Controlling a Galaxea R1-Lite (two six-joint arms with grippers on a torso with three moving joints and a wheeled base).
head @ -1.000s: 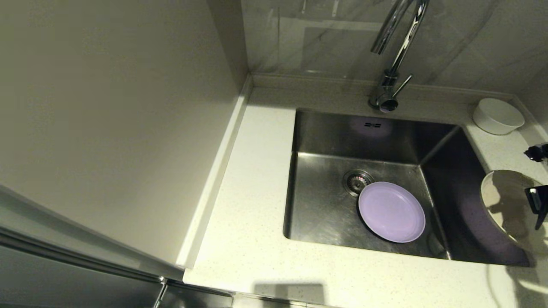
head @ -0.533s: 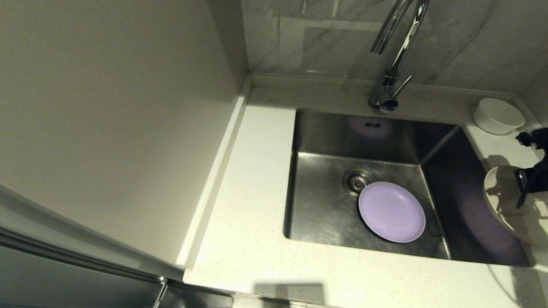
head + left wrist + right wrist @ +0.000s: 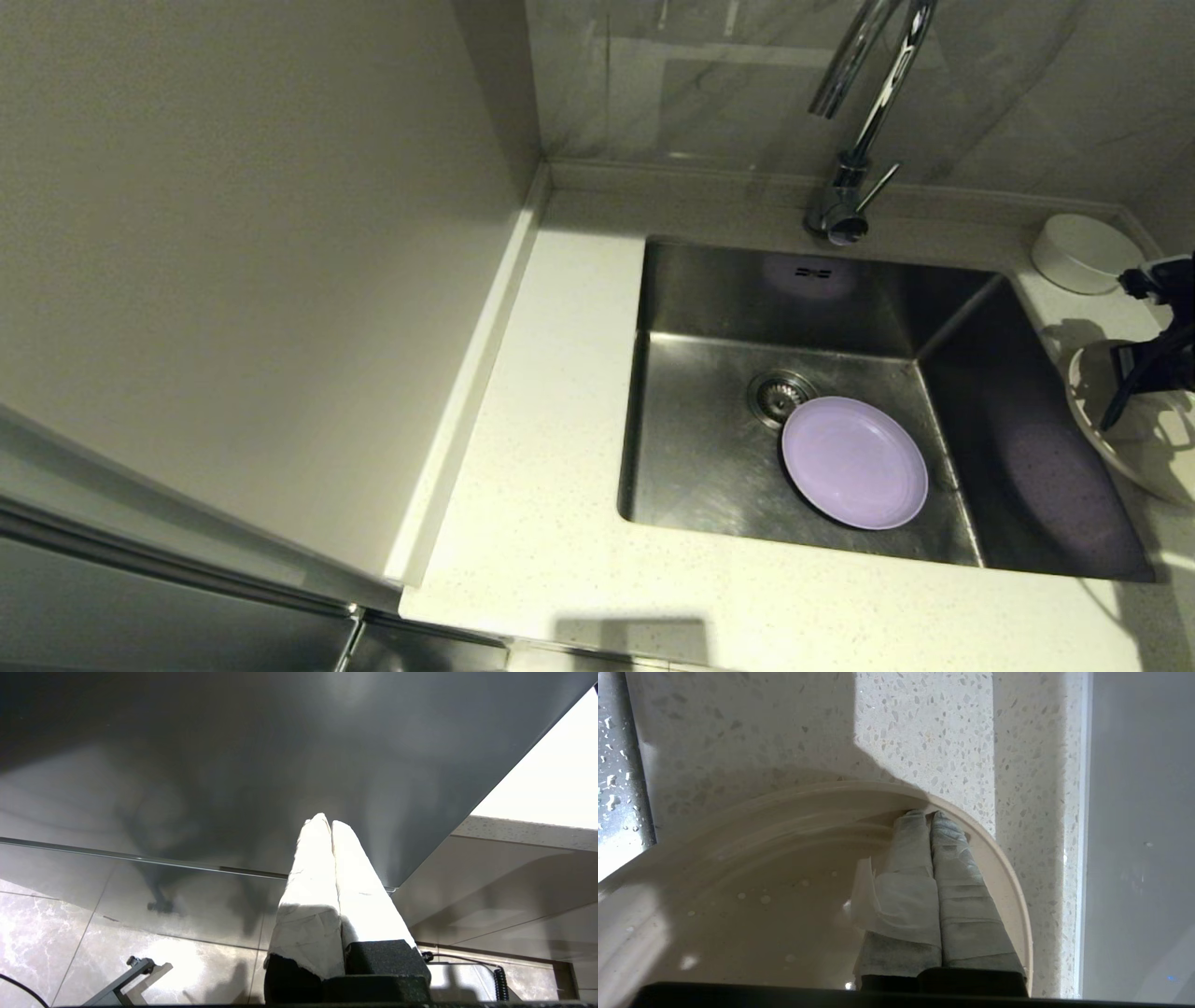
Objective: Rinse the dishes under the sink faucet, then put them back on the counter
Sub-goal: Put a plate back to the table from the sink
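Observation:
My right gripper (image 3: 929, 812) is shut against the cream plate (image 3: 761, 882), its taped fingers lying over the plate's inside with their tips at the rim. Water drops sit on the plate. In the head view this gripper (image 3: 1144, 392) and the cream plate (image 3: 1148, 462) are at the far right, over the counter (image 3: 560, 420) beside the sink (image 3: 709, 448). A lilac plate (image 3: 854, 462) lies flat in the basin next to the drain strainer (image 3: 780, 394). A white bowl (image 3: 1088, 252) stands on the counter at the back right. My left gripper (image 3: 327, 821) is shut and empty, parked low, outside the head view.
The chrome faucet (image 3: 854, 177) rises behind the sink, its spout above the basin and its lever pointing right. A wall panel closes off the left side. A low raised edge borders the speckled counter (image 3: 924, 728) on the right. The sink rim (image 3: 616, 765) is wet.
My right gripper has pushed the cream plate to the right and slightly back, from overhanging the sink's right edge to over the counter. The lilac plate and bowl have not moved.

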